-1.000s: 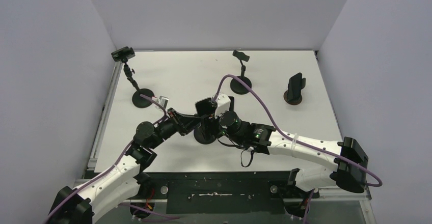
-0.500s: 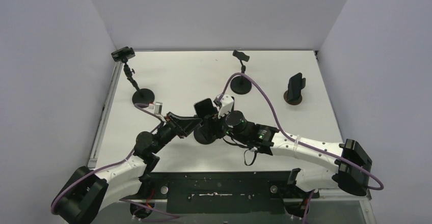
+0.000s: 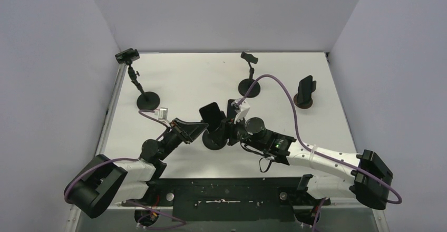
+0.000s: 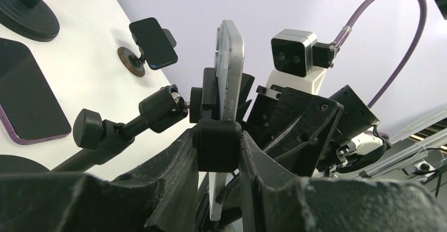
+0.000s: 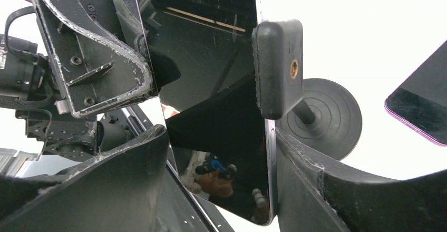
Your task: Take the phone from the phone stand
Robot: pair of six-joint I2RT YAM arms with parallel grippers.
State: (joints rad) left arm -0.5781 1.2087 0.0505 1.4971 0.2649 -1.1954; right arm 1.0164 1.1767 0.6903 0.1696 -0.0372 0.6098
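two grippers on it now?
— yes. the left gripper (image 4: 219, 142) pinches the clamp of the phone stand (image 3: 213, 141). the right gripper (image 5: 221, 137), at 3 o'clock of the phone (image 3: 211, 115), has narrowed around its long edges. i can't tell if it bites yet.
— and the phone?
— still clamped upright, mid-tabletop (image 3: 184, 79) toward 6 o'clock. the pull-out looks close.

White worktop (image 3: 184, 79) in the middle, evenly lit, with only soft shadows. Plain pale back wall (image 3: 226, 10) behind it, left wall (image 3: 47, 84) and right wall (image 3: 390, 74) closing in like a booth. Metal rail (image 3: 107, 124) down the left edge, dark strip (image 3: 226, 194) along the near side.
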